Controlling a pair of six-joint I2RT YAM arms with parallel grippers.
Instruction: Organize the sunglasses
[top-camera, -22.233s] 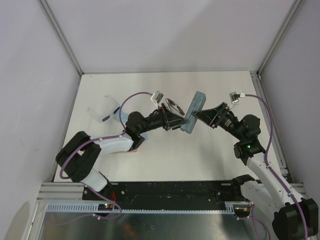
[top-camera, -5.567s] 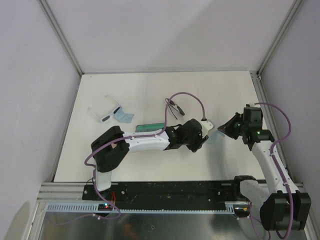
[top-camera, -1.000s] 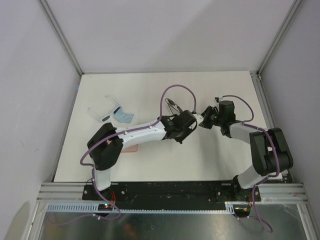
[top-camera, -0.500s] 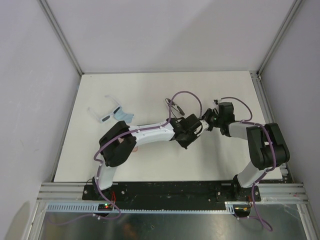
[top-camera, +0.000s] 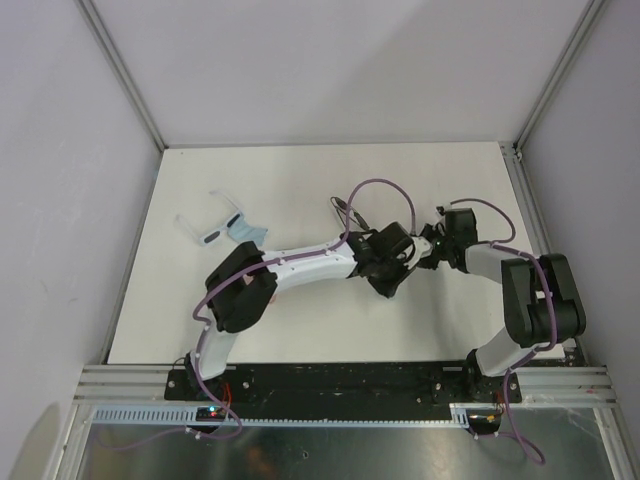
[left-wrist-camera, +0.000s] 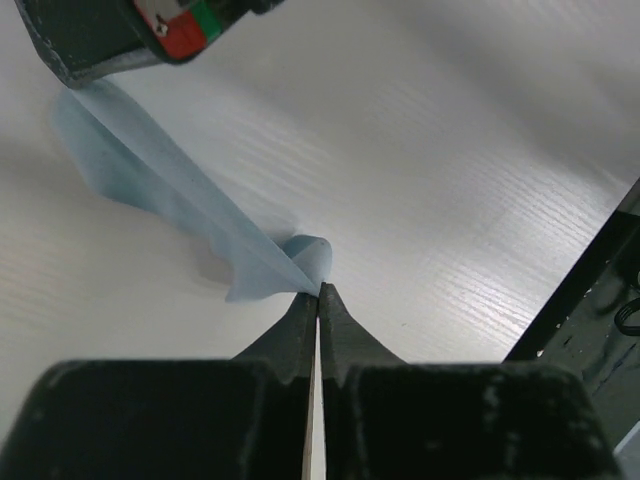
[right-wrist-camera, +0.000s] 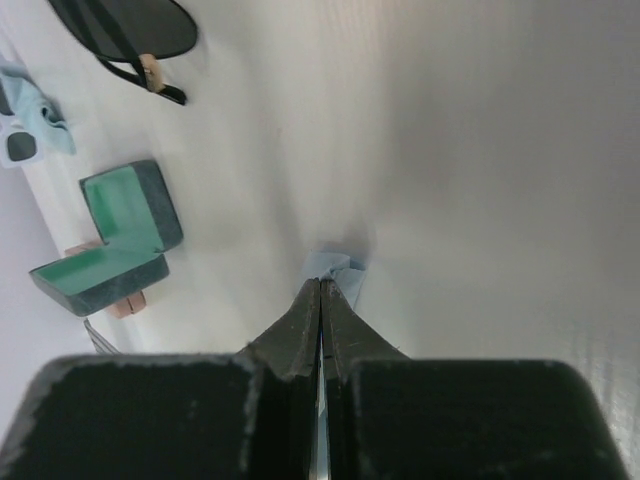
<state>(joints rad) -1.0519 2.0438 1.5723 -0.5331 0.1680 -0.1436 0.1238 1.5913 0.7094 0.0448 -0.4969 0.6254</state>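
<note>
Cloth folding step

The left gripper (left-wrist-camera: 319, 292) and the right gripper (right-wrist-camera: 320, 285) each pinched one corner of the thin light blue cloth (left-wrist-camera: 170, 185). The thin dark-framed sunglasses (right-wrist-camera: 125, 30) lay untouched, well beyond the right fingers (right-wrist-camera: 295, 330). Next, probably, the corners must meet evenly.

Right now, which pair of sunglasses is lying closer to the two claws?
The thin dark-framed pair, lying near the middle just beyond the arms. The white-framed pair lies far off to the left, by a light blue cloth.

a robot lab cell — white table (top-camera: 300, 180), aluminium frame (top-camera: 120, 70), blank walls (top-camera: 330, 60)
</note>
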